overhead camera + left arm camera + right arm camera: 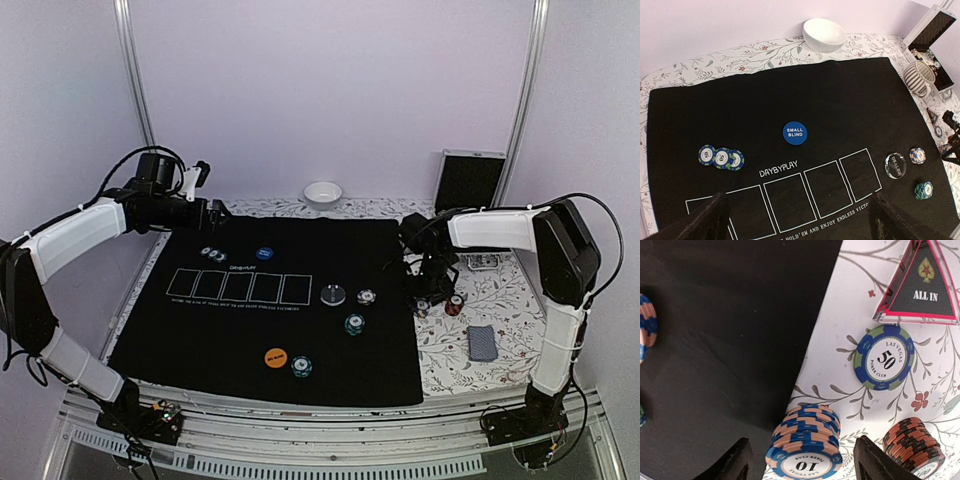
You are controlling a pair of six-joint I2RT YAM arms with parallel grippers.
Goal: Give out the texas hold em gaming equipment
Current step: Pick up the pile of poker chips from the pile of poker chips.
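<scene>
My right gripper [805,462] is open, its jaws on either side of a blue-and-peach "10" chip stack [807,440] on the floral cloth by the mat's right edge. Beside it lie a single "50" chip [885,357], a red-and-black stack [914,440] and the red "ALL IN" triangle [920,285]. My left gripper [797,225] is open and empty, high over the black mat [840,100]. Below it are the blue "SMALL BLIND" disc [795,133], three overlapping chips [721,158], a dealer button [895,165] and more chips [923,190]. An orange disc [276,357] and the playing cards [483,342] show from above.
A white bowl [825,34] stands behind the mat. A ribbed mug [918,77] and an open black case [468,180] stand at the back right. The mat has five outlined card boxes [238,287].
</scene>
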